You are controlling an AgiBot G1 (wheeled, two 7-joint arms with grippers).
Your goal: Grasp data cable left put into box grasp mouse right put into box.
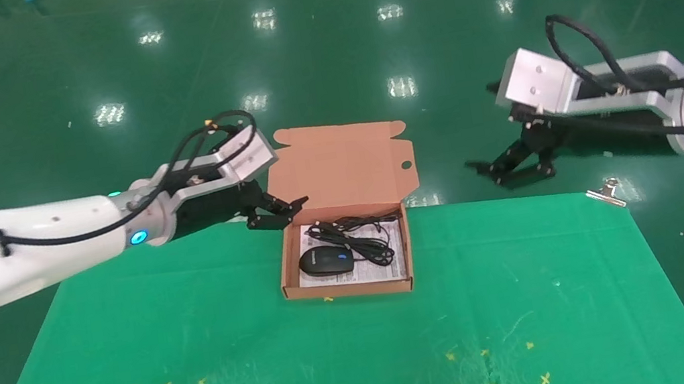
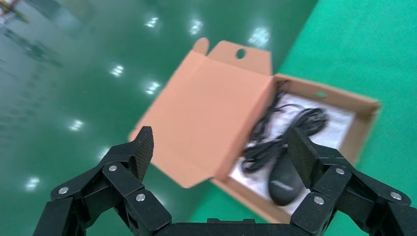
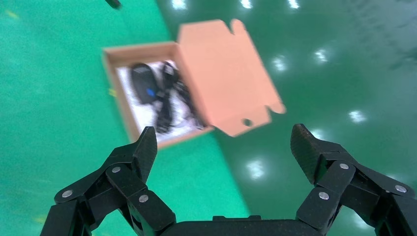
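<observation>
The salmon-orange box (image 1: pixel 286 265) stands open at the table's far middle, its lid (image 1: pixel 341 165) leaning back. Inside, the black mouse (image 1: pixel 325 261) lies at the front left on the white sheet. The data cable (image 1: pixel 356 221) lies as a long coil along the far wall, and the mouse's cord is bundled beside it. My left gripper (image 1: pixel 278 215) hovers open and empty at the box's far left corner. Its wrist view shows the gripper (image 2: pixel 220 140), the lid (image 2: pixel 211 108) and the mouse (image 2: pixel 285 182). My right gripper (image 1: pixel 505 171) is open and empty, beyond the table's far edge, right of the box (image 3: pixel 110 54).
A metal binder clip (image 1: pixel 606 193) lies at the table's far right corner. The green cloth table (image 1: pixel 341 368) carries small yellow cross marks near its front left and front right. Glossy green floor lies beyond the far edge.
</observation>
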